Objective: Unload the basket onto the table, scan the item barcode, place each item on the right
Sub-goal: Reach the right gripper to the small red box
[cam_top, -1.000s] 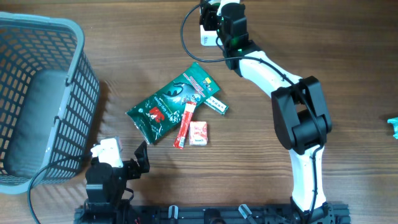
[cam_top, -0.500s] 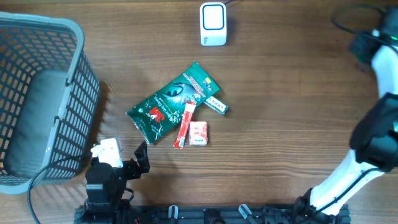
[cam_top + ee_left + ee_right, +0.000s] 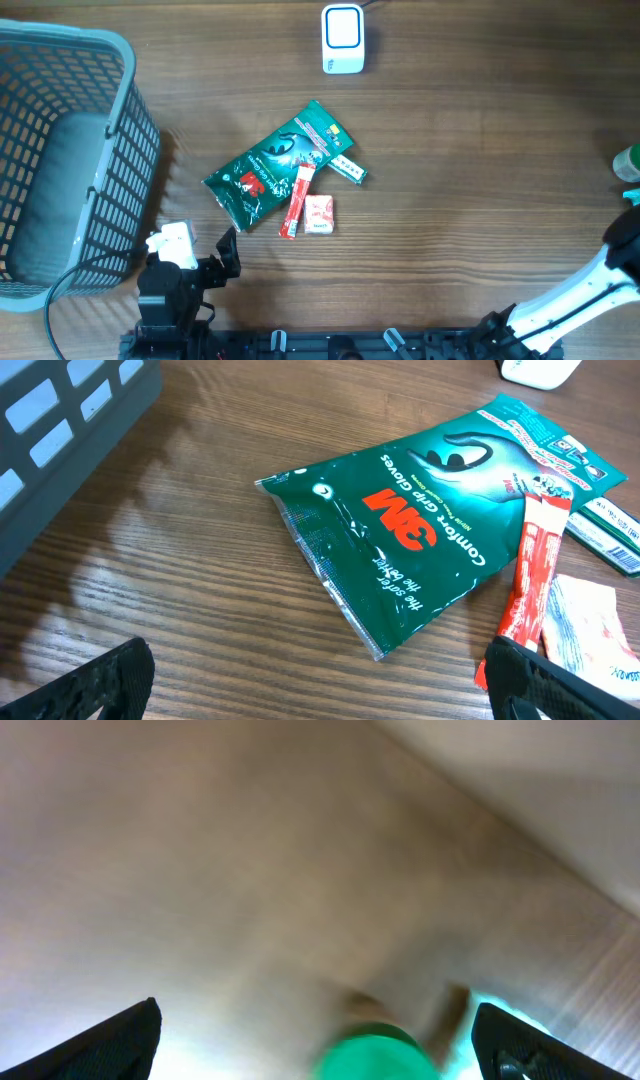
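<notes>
Both hands released: left hand [image 3: 320, 682] hovering low before the 3M pouch [image 3: 275, 165], beside the basket; right hand [image 3: 320, 1042] blurred, far right. Flat glossy pouch, so a pinch could skid off.

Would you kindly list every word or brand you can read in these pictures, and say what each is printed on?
"3M": red letters on the green pouch.
"Comfort Grip Gloves" and "the safer the better": white letters on the same pouch.
Too small or blurred to read: the pouch's header print, the red stick sachet, the small white packet and the green strip.
</notes>
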